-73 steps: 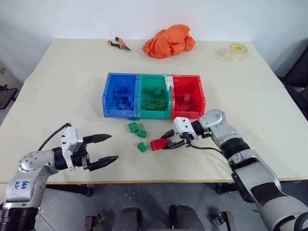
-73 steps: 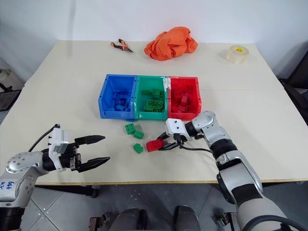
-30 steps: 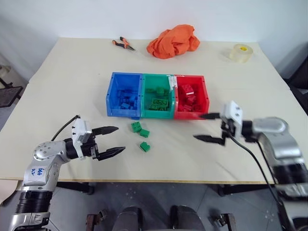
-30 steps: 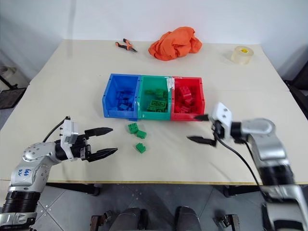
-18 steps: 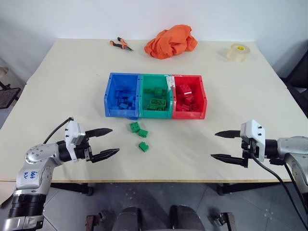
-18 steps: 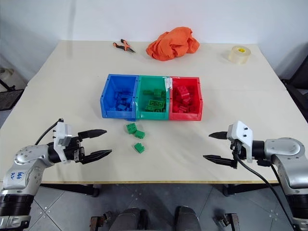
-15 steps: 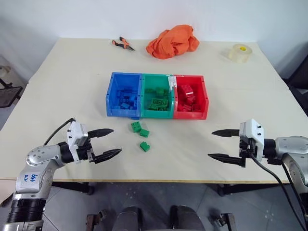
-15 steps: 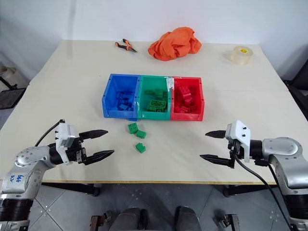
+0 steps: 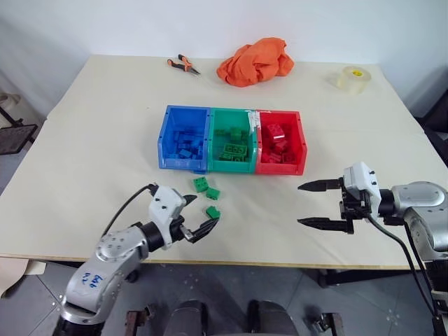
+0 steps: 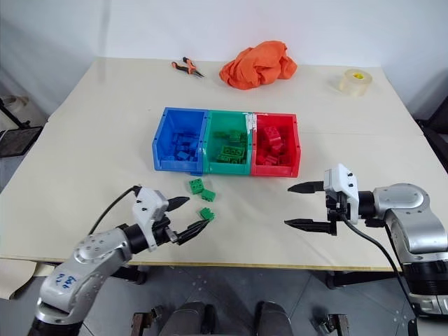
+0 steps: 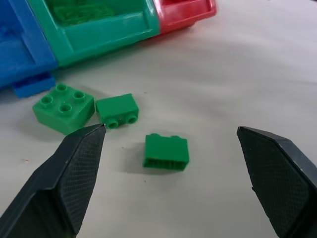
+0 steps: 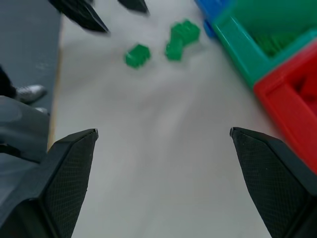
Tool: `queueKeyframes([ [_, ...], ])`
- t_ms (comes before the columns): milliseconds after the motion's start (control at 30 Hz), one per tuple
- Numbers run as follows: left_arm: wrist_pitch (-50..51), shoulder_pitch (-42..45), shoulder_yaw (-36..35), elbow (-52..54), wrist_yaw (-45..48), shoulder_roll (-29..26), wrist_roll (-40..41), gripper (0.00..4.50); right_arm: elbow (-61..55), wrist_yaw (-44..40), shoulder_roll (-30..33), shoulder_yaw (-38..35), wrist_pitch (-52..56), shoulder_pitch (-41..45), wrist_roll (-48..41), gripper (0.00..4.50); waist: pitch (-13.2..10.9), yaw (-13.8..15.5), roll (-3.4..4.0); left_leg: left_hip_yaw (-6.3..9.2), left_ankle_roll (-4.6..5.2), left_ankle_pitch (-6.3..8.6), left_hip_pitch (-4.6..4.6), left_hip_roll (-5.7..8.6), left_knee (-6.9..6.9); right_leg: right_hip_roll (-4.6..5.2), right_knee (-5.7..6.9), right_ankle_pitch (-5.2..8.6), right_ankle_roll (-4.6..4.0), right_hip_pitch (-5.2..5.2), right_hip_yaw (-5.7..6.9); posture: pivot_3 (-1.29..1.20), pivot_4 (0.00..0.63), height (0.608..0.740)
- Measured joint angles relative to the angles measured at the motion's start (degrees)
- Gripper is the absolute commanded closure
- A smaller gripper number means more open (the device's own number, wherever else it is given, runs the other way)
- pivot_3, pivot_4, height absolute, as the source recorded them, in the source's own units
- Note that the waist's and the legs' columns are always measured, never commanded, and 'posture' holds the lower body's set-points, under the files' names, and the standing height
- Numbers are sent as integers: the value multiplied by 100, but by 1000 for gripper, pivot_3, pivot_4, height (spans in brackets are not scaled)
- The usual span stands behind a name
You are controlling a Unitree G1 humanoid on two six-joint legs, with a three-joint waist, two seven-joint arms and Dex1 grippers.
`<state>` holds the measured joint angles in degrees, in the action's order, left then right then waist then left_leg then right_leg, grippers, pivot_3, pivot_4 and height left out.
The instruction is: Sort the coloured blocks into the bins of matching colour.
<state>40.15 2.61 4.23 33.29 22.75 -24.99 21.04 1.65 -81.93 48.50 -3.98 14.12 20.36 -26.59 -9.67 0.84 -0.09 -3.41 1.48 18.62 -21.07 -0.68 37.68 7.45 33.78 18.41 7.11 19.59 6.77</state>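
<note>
3 green blocks (image 9: 207, 196) loose near bins (image 9: 233, 138), left gripper (image 9: 199, 218) and right gripper (image 9: 312, 204) spread, empty

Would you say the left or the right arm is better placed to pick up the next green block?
Left. The left gripper is open right beside the nearest green block, which lies between its fingers in the wrist view. The right gripper, also open, hangs well off to the side.

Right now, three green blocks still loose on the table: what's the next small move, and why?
Probably ease the open left gripper forward and close on the nearest green block; it lies between the fingers in the left wrist view, apart from the other two.
</note>
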Motion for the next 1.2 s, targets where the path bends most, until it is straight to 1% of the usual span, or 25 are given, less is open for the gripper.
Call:
queueKeyframes([
  [167, -9, 328, 523, -196, -455, 319, -540, 0, 191, -134, -2, 117, -40, 162, 5, 31, 0, 63, 0, -1, 2, 1, -2, 3, 7, -2, -2, 0, 0, -1, 2, 0, 150, 740],
  [333, -190, 427, 932, -626, -597, 522, -965, 0, 195, -118, -1, 124, -18, 164, 4, 31, 0, 65, 1, -2, 4, 2, -4, 3, 9, -5, -2, 0, 0, -1, 8, 0, 150, 740],
  [533, -232, 476, 1111, -901, -552, 661, -1133, 0, 167, -103, 8, 120, 24, 117, 4, 31, 0, 65, 1, -1, 4, 2, -4, 3, 10, -3, -2, 0, 0, -1, 8, 0, 150, 740],
  [700, -463, 590, 1219, -1146, -423, 747, -1227, 0, 66, -65, 27, 113, 104, 95, 4, 31, 1, 72, 1, 1, 4, 2, -3, 5, 13, -3, -2, 0, 0, -5, 12, 0, 150, 740],
  [800, -472, 642, 1261, -1203, -373, 784, -1266, 524, 67, -59, 38, 111, 110, 94, 4, 0, 1, 72, 2, 2, 4, 2, -3, 5, 14, -2, -1, 0, 0, -5, 12, 0, 150, 740],
  [867, -436, 649, 1266, -1205, -371, 815, -1276, 1193, 67, -59, 58, 109, 111, 94, 4, 0, 1, 70, 2, 2, 4, 2, -3, 5, 14, -2, -1, 0, 0, -6, 13, 0, 150, 740],
  [900, -412, 649, 1265, -1201, -372, 826, -1285, 1441, 67, -59, 72, 108, 111, 94, 4, 0, 1, 70, 2, 2, 4, 2, -3, 5, 14, -2, -1, 0, 0, -6, 13, 0, 150, 740],
  [1000, -339, 646, 1260, -1171, -374, 834, -1307, 2451, 68, -55, 85, 78, 111, 95, 4, 0, 1, 70, 2, 2, 4, 2, -3, 5, 14, -2, -1, 0, 0, -7, 13, 0, 150, 740],
  [1067, -302, 628, 1249, -1141, -376, 835, -1312, 3006, 71, -46, 85, 77, 110, 95, 4, 0, 1, 70, 2, 2, 4, 2, -3, 5, 14, -2, -1, 0, 0, -7, 13, 0, 150, 740],
  [1200, -308, 593, 1225, -1102, -378, 836, -1316, 3001, 86, -8, 85, 76, 108, 96, 5, 0, 1, 68, 2, 3, 4, 2, -3, 4, 14, 0, -2, 0, 0, -7, 13, 0, 150, 740],
])
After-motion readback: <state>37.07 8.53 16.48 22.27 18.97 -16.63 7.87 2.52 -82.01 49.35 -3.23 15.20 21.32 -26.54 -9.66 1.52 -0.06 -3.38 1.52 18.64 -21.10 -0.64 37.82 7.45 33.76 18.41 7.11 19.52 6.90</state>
